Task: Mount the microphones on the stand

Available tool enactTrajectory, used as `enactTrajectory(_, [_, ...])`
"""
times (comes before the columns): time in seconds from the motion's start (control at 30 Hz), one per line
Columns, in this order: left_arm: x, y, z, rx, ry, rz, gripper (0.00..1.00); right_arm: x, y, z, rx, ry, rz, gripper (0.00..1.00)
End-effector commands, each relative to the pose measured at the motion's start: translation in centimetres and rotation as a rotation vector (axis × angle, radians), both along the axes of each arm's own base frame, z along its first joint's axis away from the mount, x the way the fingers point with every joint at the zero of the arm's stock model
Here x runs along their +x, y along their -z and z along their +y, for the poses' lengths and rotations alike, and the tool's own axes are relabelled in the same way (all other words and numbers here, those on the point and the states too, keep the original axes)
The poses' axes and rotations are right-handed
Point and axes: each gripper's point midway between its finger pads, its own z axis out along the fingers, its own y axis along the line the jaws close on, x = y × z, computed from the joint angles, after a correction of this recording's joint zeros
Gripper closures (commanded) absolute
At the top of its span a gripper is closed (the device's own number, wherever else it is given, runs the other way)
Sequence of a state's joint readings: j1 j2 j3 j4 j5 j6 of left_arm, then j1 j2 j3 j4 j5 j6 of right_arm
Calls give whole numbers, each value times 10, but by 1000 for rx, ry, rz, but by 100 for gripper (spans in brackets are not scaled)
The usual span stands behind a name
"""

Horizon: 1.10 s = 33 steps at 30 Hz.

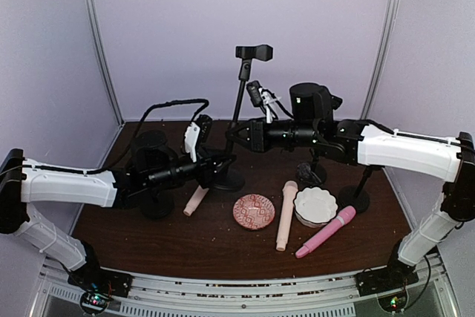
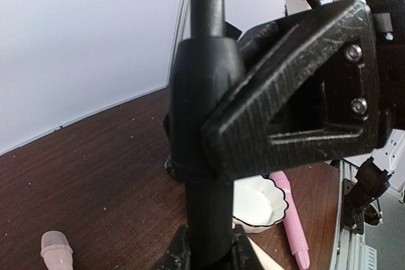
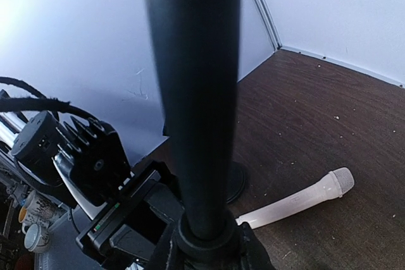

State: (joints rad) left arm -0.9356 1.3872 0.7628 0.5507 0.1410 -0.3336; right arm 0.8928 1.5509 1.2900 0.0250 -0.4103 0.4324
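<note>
Nothing is attached yet; the pink microphone (image 1: 325, 232), cream microphone (image 1: 285, 215) and second cream microphone (image 1: 196, 200) lie loose on the table (image 1: 148, 246); the left gripper (image 1: 225, 162) clamps the stand (image 1: 239, 102) low; the right gripper (image 1: 232, 134) grasps its pole higher; the clip (image 1: 254, 53) on top is bare.
</note>
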Motion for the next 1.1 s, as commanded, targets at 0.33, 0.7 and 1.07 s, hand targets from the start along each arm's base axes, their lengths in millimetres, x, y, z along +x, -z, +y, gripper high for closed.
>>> enactTrajectory(0.33, [6,-38,-10,-36,2,-68,64,-6,-19,-7,25,-7,-60,100])
enactTrajectory(0.7, [12,-26,-15,-8,-5,-38,56,-11,-30,-10,47,-10,-88,100])
enactTrajectory(1.07, [7,-18,-22,3,44,-54,77,-17,-46,-12,72,-22,-122,100])
